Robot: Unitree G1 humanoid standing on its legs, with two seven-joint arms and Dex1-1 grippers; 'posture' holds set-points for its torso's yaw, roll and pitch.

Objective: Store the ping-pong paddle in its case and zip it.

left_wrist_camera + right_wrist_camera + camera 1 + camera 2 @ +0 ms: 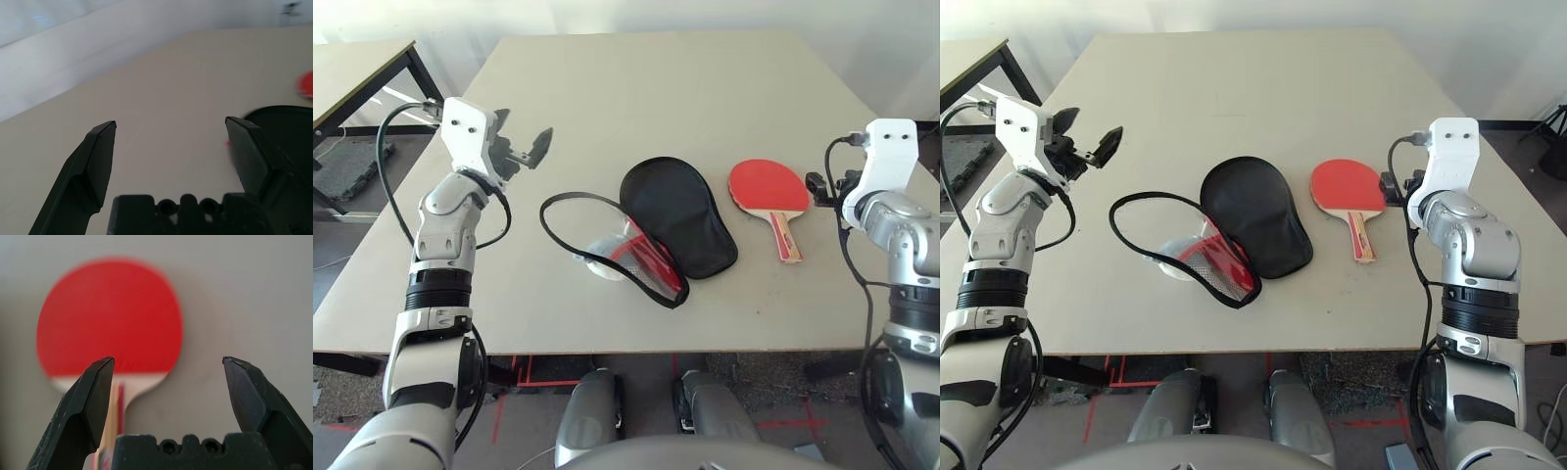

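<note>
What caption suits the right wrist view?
Open right gripper poised over the red ping-pong paddle lying on the table.

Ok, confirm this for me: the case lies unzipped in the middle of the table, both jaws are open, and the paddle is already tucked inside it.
Not quite. The ping-pong paddle is not inside the case; it lies bare on the table, beside the case on the robot's right, as the left eye view shows. The rest holds: the case lies unzipped, and the left gripper and right gripper both have open jaws.
</note>
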